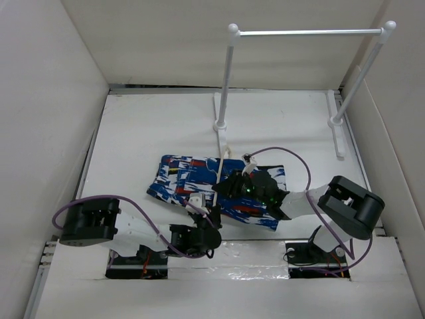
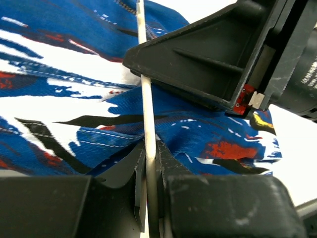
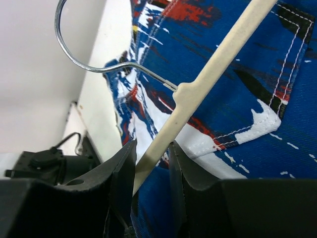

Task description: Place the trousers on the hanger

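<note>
The blue, white, red and black trousers (image 1: 179,179) lie crumpled on the table. The cream hanger (image 1: 216,174) is held up above them, its wire hook (image 3: 74,54) pointing left over the cloth. My left gripper (image 1: 214,214) is at the near edge of the trousers, shut on the hanger's thin bar (image 2: 147,114). My right gripper (image 1: 229,185) reaches in from the right. Its jaws straddle the hanger's sloping arm (image 3: 198,89) just below the hook, with a gap showing beside it. In the right wrist view that gripper (image 3: 151,148) hovers over the trousers (image 3: 247,59).
A white two-post rail stand with a metal crossbar (image 1: 305,32) stands at the back of the table. White walls close in left, right and behind. The right arm's black housing (image 2: 208,59) hangs close over the cloth, just beyond the left fingers.
</note>
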Controlling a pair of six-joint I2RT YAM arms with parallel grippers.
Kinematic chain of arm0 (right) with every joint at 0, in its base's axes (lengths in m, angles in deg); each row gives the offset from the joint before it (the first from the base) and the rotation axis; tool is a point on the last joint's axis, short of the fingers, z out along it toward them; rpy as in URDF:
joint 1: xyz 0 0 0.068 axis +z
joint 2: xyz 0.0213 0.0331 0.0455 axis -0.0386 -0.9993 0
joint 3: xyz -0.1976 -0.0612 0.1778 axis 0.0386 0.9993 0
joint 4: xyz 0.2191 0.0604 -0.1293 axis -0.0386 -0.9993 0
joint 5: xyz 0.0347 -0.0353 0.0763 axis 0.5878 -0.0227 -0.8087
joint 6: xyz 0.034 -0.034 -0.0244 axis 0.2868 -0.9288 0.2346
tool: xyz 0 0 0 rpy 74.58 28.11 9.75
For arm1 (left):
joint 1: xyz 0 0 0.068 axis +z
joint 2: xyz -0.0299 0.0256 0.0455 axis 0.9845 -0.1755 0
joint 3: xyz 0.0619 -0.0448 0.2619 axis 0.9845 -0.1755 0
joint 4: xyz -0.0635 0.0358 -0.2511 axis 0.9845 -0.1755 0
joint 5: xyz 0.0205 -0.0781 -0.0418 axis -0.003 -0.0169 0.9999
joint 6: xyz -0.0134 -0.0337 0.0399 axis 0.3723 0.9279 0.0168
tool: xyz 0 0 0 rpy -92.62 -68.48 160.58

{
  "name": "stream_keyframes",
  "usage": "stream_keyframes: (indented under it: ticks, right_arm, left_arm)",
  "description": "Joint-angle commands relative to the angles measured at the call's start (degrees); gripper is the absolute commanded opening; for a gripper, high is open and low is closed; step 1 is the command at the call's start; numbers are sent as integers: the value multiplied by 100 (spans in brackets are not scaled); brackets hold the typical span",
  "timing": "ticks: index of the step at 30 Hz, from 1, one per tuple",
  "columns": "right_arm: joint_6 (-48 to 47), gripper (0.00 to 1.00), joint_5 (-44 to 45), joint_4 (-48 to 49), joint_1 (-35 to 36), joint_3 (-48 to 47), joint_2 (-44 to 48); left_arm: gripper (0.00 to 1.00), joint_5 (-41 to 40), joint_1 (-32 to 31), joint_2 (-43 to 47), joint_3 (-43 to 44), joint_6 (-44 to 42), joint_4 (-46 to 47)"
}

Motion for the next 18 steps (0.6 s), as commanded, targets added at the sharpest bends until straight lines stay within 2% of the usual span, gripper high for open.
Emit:
stream_keyframes:
  ticks: [1,3,5,6,8,9,12,18]
  right_arm:
    - [166,8,-140,1373,70,172,-24]
    - [350,0,-175,1619,9,286,160]
    - [403,0,-228,1560,-53,278,388]
    - [412,0,-245,1394,-53,235,520]
    - [430,0,-280,1217,-115,190,942]
    - [439,0,-298,1042,-184,164,1091]
    - [605,0,-421,848,-351,120,1645]
    - [790,0,-395,14,-475,-99,2786]
  left_arm:
    - [0,-20,-109,595,124,-456,657]
    - [0,93,-109,945,80,-998,1024]
    - [0,199,-109,1210,27,-1422,1289]
    - [8,278,-109,1472,36,-1607,1395]
    - [16,348,-109,1755,97,-2029,1405]
    - [25,427,-109,2035,123,-2152,1387]
    - [34,516,-109,2589,281,-2434,1081]
    - [35,524,-109,3670,756,-2610,376]
